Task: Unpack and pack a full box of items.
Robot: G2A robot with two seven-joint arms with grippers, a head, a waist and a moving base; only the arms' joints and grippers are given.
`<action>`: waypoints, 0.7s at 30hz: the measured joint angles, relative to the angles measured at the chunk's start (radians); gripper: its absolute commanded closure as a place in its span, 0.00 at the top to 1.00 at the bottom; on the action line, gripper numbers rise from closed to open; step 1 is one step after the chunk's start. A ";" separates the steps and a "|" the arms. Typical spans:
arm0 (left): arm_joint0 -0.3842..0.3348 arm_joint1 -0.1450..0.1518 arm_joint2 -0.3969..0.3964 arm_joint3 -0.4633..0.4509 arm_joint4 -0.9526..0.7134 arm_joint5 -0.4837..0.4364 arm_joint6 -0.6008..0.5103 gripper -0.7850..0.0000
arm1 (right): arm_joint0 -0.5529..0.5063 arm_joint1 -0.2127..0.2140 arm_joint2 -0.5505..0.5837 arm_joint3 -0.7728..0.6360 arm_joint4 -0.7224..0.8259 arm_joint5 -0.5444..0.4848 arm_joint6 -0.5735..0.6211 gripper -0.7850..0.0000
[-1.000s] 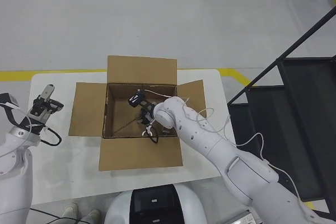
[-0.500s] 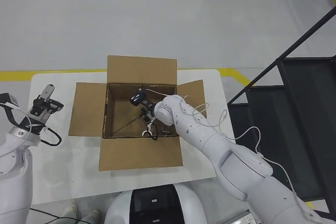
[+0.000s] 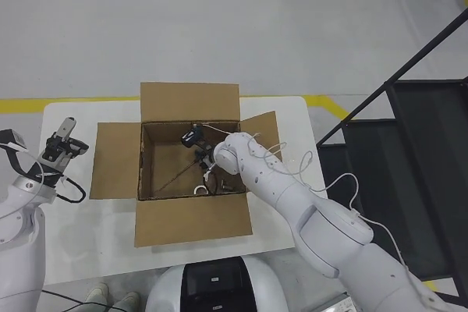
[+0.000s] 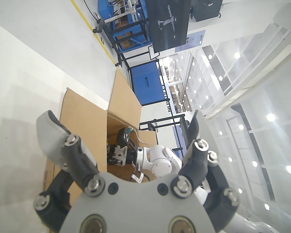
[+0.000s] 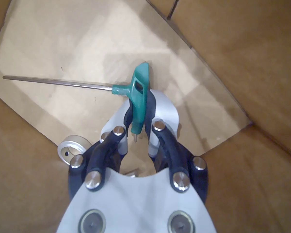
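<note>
One T-handle hex key (image 5: 140, 83) sits clamped in the right pincer (image 5: 140, 109) (inside the box (image 5: 232, 49)); left pincer (image 4: 122, 122) gapes empty

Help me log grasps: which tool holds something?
The right tool, down in the box, shut on the green T-handle key; the left tool is open and empty.

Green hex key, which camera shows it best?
Right wrist view: the right gripper holds the hex key by its handle, whole shaft visible. Top view: a faint line, maybe the shaft; left wrist view, too small to tell.
</note>
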 measured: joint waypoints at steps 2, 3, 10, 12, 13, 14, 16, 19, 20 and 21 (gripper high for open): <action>0.000 0.000 0.000 0.000 0.000 0.000 0.000 1.00 | 0.007 -0.004 -0.002 0.004 -0.007 0.004 -0.003 0.00; 0.000 0.000 0.000 0.000 0.000 0.000 0.000 1.00 | 0.012 -0.006 -0.003 0.006 -0.013 0.009 -0.006 0.00; 0.000 0.000 0.000 0.000 0.000 0.000 0.000 1.00 | 0.040 -0.005 0.009 -0.018 -0.045 0.052 -0.001 0.00; 0.000 0.000 0.000 0.000 0.000 0.000 0.000 1.00 | 0.047 0.000 0.013 -0.044 -0.060 0.062 0.015 0.00; 0.000 0.000 0.000 0.000 0.000 0.000 0.000 1.00 | 0.049 0.002 0.016 -0.059 -0.066 0.066 0.025 0.00; 0.000 0.000 0.000 0.000 0.000 0.000 0.000 1.00 | 0.050 0.005 0.019 -0.076 -0.071 0.071 0.036 0.00; 0.000 0.000 0.000 0.000 0.000 0.000 0.000 1.00 | 0.049 0.013 0.029 -0.119 -0.084 0.083 0.066 0.00; 0.000 0.000 0.000 0.000 0.000 0.000 0.000 1.00 | 0.038 0.032 0.049 -0.193 -0.113 0.108 0.118 0.00; 0.000 0.000 0.000 0.000 0.000 0.000 0.000 1.00 | 0.032 0.038 0.057 -0.219 -0.123 0.120 0.135 0.00; 0.000 0.000 0.000 0.000 0.000 0.000 0.000 1.00 | 0.021 0.048 0.069 -0.257 -0.137 0.138 0.161 0.00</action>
